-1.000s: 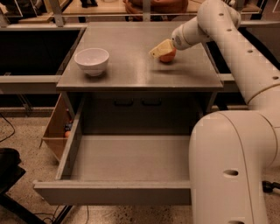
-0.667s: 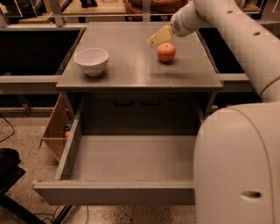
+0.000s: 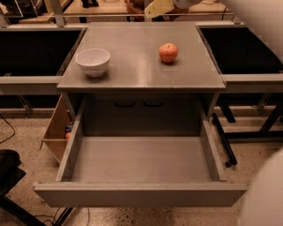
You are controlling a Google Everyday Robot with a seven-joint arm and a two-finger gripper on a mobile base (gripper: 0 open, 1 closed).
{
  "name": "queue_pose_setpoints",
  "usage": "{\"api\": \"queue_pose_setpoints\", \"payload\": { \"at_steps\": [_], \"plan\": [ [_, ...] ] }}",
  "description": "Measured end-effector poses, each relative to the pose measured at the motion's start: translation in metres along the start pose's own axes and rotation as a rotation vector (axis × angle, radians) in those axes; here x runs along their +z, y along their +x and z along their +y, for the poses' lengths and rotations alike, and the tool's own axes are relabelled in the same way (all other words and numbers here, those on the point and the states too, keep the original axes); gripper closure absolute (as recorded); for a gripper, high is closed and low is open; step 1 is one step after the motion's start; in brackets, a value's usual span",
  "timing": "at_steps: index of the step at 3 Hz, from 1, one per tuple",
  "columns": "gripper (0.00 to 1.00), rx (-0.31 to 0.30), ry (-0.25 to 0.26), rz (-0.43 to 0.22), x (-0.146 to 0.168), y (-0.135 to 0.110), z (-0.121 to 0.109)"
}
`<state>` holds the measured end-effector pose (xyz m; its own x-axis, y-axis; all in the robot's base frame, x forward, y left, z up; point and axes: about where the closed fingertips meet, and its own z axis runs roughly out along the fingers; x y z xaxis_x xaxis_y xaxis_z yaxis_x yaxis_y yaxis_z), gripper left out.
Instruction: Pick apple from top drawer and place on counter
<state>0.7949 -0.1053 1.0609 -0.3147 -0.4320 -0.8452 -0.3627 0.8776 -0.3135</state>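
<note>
The red-orange apple (image 3: 168,52) stands on the grey counter (image 3: 137,66), toward its right side. The top drawer (image 3: 140,165) is pulled wide open below and holds nothing that I can see. My gripper (image 3: 158,7) is raised at the top of the view, above the counter's far edge, well clear of the apple and holding nothing.
A white bowl (image 3: 93,61) stands on the counter's left side. Dark sunken bays (image 3: 31,50) flank the cabinet on both sides. My white arm fills the right edge and lower right corner (image 3: 265,194). A wooden box (image 3: 57,130) sits on the floor at the left.
The gripper has let go of the apple on the counter and moved up and away to the far edge. The apple stays where it was set.
</note>
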Motion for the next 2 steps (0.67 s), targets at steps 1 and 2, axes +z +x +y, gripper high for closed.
{"api": "queue_pose_setpoints", "payload": {
  "at_steps": [1,2],
  "plan": [
    [0.0,0.04,0.12,-0.112,-0.072,-0.01,-0.03],
    [0.0,0.084,0.136,-0.09,-0.074,0.019,-0.028]
  ]
}}
